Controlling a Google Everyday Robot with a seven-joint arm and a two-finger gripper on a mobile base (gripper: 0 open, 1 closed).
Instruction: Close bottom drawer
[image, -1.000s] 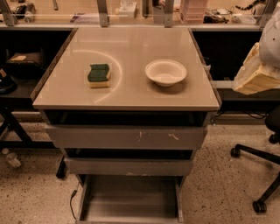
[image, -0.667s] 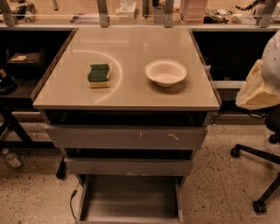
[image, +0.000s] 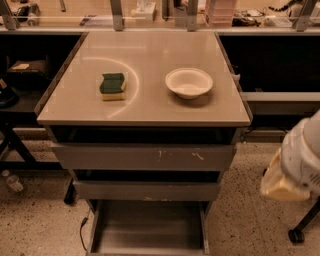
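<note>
The bottom drawer (image: 147, 226) sits pulled out, nearest us, under the table (image: 150, 102). At the right we see what is probably the gripper (image: 286, 183), apart from it; its state we cannot tell.

just one camera, up high facing the beige smooth worktop (image: 145, 107), tilted down, fairly close, grey metal bottom drawer (image: 147, 227) cropped at frame bottom, pale gripper (image: 287, 182) at right edge

A lab: cluttered workbenches (image: 100, 21) behind a metal drawer cart (image: 145, 100).
</note>
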